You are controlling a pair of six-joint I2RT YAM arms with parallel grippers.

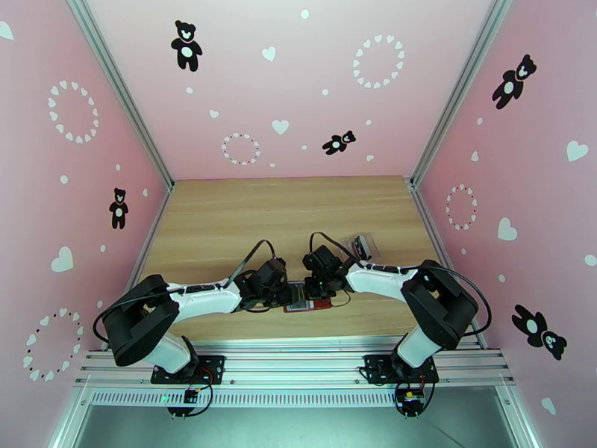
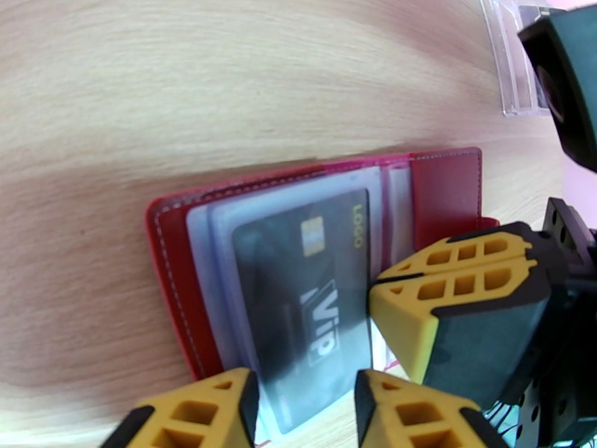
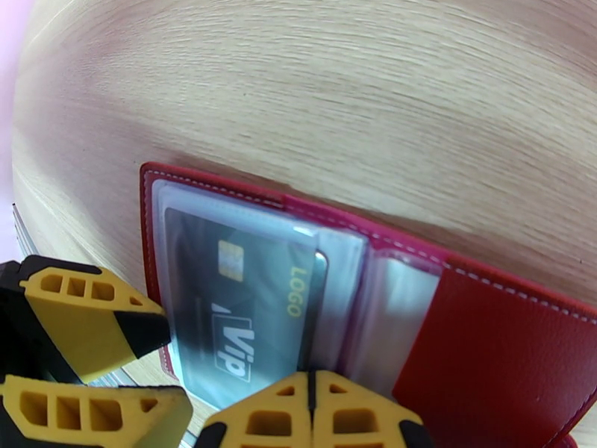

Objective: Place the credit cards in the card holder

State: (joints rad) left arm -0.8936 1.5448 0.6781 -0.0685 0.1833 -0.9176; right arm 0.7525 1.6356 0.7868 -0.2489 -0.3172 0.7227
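The dark-red card holder (image 2: 440, 188) lies open on the wooden table, its clear pockets facing up; from above it shows between the two arms (image 1: 313, 306). A silvery grey credit card (image 2: 306, 293) marked VIP sits partly inside a clear pocket, with its long edge by the fold not fully in. My left gripper (image 2: 306, 412) is open, its yellow fingers apart at the holder's near edge. My right gripper (image 3: 310, 390) is shut, and its tips rest on the pockets near the holder's fold. In the right wrist view the same card (image 3: 239, 308) lies under hazy plastic.
A clear crinkly pouch (image 1: 360, 246) lies just behind the right arm and shows again at the top right of the left wrist view (image 2: 515, 61). Bare wood (image 1: 283, 210) stretches to the pink back wall. The table's near edge runs just below the holder.
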